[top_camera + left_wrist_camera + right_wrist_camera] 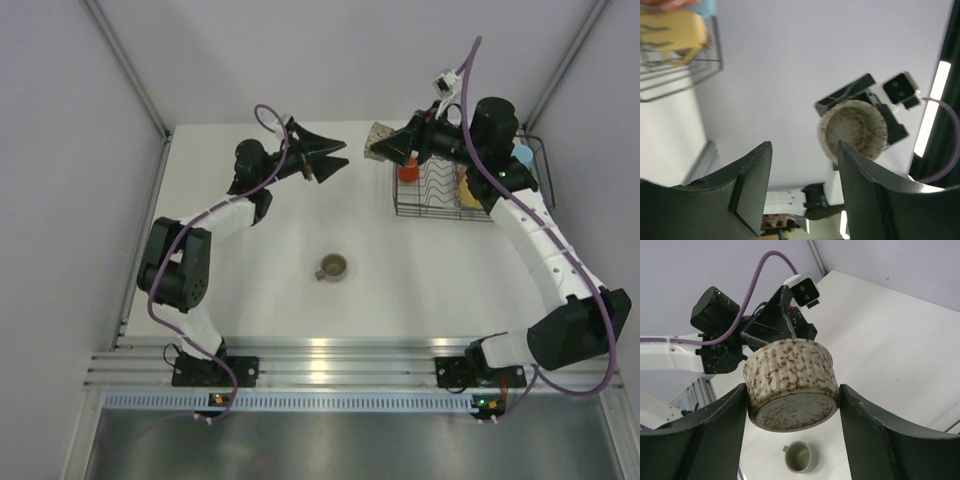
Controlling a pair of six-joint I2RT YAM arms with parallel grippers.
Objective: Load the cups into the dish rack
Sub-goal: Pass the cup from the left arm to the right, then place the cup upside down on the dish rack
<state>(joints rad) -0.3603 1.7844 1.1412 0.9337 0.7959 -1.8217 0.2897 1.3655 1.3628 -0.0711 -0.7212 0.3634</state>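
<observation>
The left gripper is held above the far middle of the table, its jaws spread apart with nothing between them. In its wrist view the two dark fingers are empty, with the right gripper and its cup showing just beyond them.

At six o'clock from it in the top view, a small grey-olive cup stands upright on the table, mouth up, its handle towards nine o'clock.

At three o'clock from the left gripper, close to it but apart, the right gripper is clamped on a speckled cup. This cup is cream, flecked with brown and ribbed on the outside, and it lies on its side in the air. Its flat base faces the right wrist camera and its stained mouth faces the left one. A finger presses each side of its wall.

The dish rack, a black wire basket with wavy dividers, sits at the table's far right, at four o'clock from the held cup. It holds an orange cup at its ten o'clock corner, a yellow cup towards three o'clock, and a light blue cup at its one o'clock corner, partly hidden by the arm.
</observation>
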